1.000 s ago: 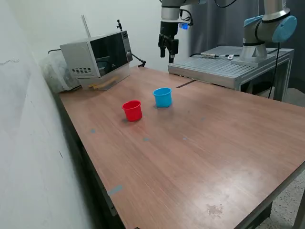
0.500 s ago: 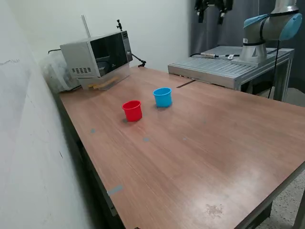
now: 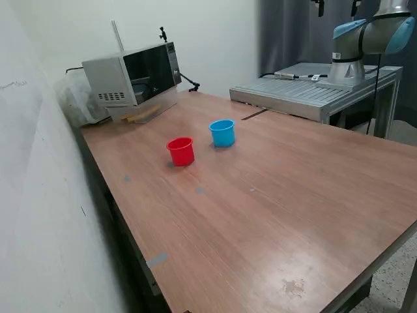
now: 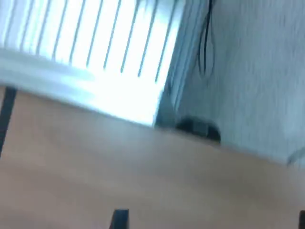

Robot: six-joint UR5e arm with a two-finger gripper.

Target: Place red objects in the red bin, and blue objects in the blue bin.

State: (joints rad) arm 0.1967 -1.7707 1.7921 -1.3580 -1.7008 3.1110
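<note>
The red bin, a small red cup (image 3: 181, 150), and the blue bin, a light blue cup (image 3: 222, 132), stand side by side on the brown table (image 3: 273, 195). No red or blue cubes show in either view; the cups' insides are hidden from here. My gripper (image 3: 336, 6) is high at the top edge of the exterior view, far behind and to the right of the cups. Only its two dark fingertips (image 3: 320, 6) show, wide apart and empty. In the blurred wrist view the gripper (image 4: 209, 220) shows two fingertips (image 4: 119, 218) spread far apart over the table edge.
A microwave (image 3: 133, 78) stands at the table's far corner on the exterior view's left. A grey ribbed platform (image 3: 306, 91) carries the arm's base (image 3: 355, 45) at the back right. A white wall (image 3: 39, 195) runs along the table's left side.
The gripper has risen and swung to the exterior view's right, from above the table's far edge near the cups to the top edge of the view. The cups have not moved.
</note>
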